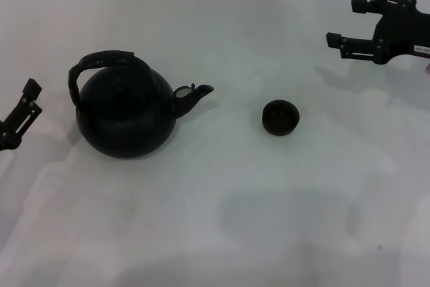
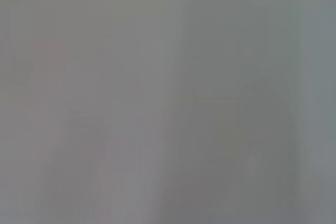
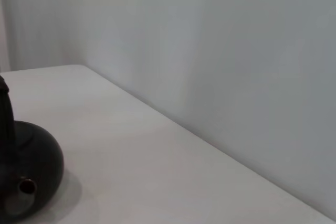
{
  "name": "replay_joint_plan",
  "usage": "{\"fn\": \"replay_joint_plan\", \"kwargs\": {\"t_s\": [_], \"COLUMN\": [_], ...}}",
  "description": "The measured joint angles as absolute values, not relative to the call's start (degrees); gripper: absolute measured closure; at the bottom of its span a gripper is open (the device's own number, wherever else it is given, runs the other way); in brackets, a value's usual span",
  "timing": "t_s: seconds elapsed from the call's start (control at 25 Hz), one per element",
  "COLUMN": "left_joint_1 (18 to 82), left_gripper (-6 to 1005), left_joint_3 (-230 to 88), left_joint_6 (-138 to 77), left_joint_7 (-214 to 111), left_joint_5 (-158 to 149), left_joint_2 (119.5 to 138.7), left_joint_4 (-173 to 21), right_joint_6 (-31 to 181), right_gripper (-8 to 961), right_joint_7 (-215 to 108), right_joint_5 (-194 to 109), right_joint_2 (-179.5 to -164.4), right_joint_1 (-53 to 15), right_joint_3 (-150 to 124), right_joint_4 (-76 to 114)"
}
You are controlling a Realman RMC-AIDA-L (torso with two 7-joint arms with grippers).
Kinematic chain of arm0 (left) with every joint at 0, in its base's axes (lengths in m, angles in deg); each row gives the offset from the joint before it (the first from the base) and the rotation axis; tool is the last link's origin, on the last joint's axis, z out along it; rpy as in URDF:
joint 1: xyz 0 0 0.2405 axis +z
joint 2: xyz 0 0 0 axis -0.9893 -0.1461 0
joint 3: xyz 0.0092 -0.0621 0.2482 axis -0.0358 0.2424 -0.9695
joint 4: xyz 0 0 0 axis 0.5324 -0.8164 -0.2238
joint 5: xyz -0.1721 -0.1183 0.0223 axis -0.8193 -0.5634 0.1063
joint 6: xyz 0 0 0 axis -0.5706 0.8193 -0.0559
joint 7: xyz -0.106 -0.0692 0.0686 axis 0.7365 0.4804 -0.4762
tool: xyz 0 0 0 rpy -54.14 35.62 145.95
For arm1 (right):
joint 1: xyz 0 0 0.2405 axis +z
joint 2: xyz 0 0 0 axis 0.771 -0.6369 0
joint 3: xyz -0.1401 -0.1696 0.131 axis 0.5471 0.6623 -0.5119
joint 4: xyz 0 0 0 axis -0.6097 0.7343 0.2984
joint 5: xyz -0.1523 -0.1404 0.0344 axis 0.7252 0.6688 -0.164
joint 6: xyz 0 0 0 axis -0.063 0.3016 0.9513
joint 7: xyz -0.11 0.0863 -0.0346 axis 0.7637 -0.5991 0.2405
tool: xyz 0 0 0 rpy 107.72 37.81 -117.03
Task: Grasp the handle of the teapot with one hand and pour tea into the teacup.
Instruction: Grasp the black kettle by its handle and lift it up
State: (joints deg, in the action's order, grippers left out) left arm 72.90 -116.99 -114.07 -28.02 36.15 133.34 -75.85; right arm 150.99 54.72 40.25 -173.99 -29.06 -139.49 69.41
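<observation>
On the worktop [image 1: 215, 233], left of centre, you see the teapot [image 1: 125, 115] upright, handle [image 1: 101, 62] arched free above the lid, spout aimed at the teacup [image 1: 279, 117], which stands near, just right of centre: a layout that likely needs only a lift and tilt to pour. Left end effector [image 1: 20, 109] waits at the left edge, spread unclear. Right end effector [image 1: 349, 25], near the far right corner, is wide and empty.

The teapot [image 1: 125, 113] stands on the table [image 1: 222, 226], left of the teacup [image 1: 279, 117].
</observation>
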Motion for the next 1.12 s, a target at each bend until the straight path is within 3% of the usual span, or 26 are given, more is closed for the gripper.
{"fn": "replay_joint_plan", "kwargs": {"t_s": [1.12], "left_joint_1": [70.53], "left_gripper": [123], "left_joint_3": [-119.65], "left_joint_6": [-112.18], "left_joint_7": [-27.58], "left_joint_5": [38.78], "left_joint_2": [133.15], "left_joint_4": [-77.51], "right_joint_6": [149.82], "right_gripper": [109], "right_joint_7": [55.56], "right_joint_5": [40.24], "right_joint_2": [-173.99], "right_joint_1": [-29.48], "right_joint_3": [-140.82], "right_joint_4": [67.79]}}
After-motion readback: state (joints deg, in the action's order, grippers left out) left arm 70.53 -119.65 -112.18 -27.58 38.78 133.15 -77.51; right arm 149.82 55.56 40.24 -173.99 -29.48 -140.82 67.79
